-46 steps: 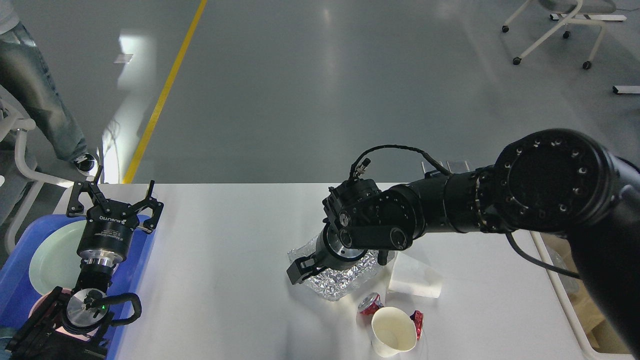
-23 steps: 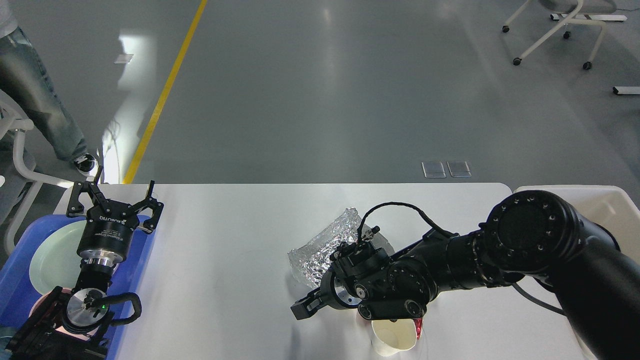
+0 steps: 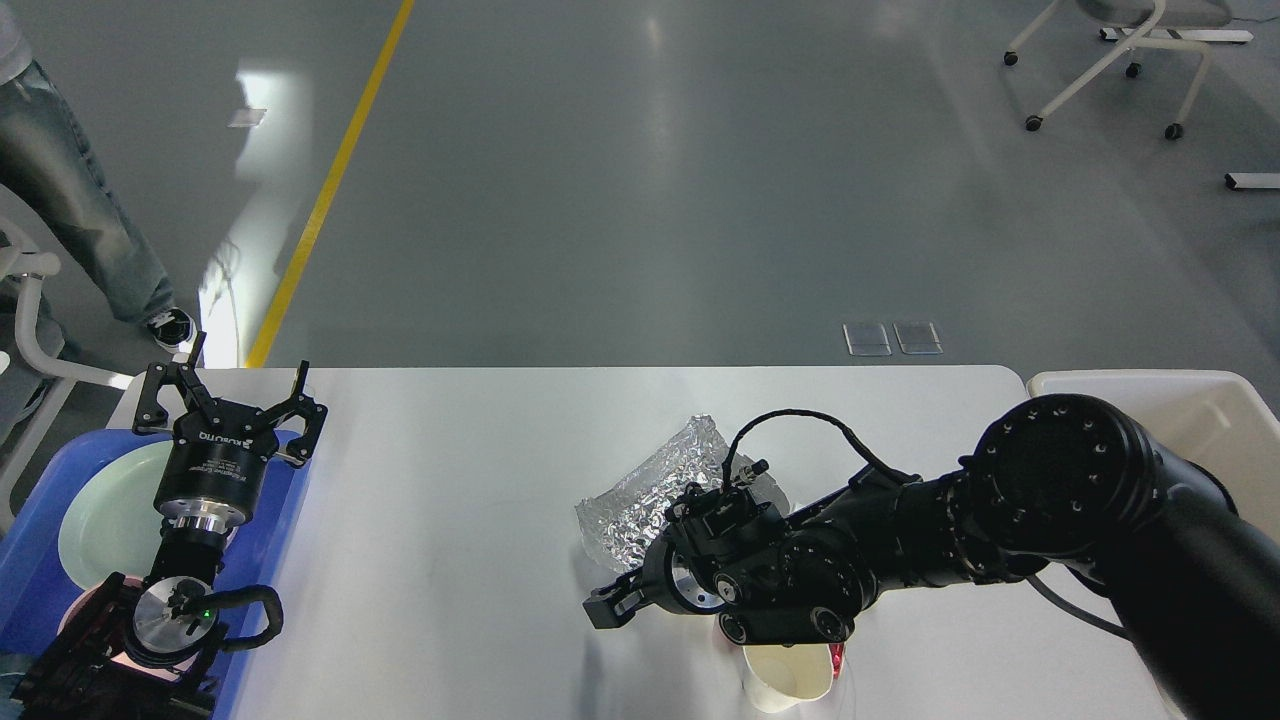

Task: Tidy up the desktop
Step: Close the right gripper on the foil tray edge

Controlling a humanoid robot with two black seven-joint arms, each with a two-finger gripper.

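The desktop (image 3: 440,520) is a wide white-grey tabletop. A crumpled silver foil wrapper (image 3: 640,490) lies at its middle. A cream paper cup (image 3: 785,678) stands upright at the front edge, with a red wrapper (image 3: 836,655) against it. My right arm reaches low across the table from the right, over the cup's rim. My right gripper (image 3: 610,606) points left just in front of the foil; it is dark and its fingers cannot be told apart. My left gripper (image 3: 230,390) stands open and empty above the far end of the blue tray (image 3: 30,570).
The blue tray at the left edge holds a pale green plate (image 3: 100,510). A cream-white bin (image 3: 1215,415) stands off the table's right end. A person's legs (image 3: 70,190) and a chair frame are on the floor at far left.
My right arm has swung down and toward the front, from over the foil to low beside the paper cup, uncovering the foil and the bin. The left arm has not moved.
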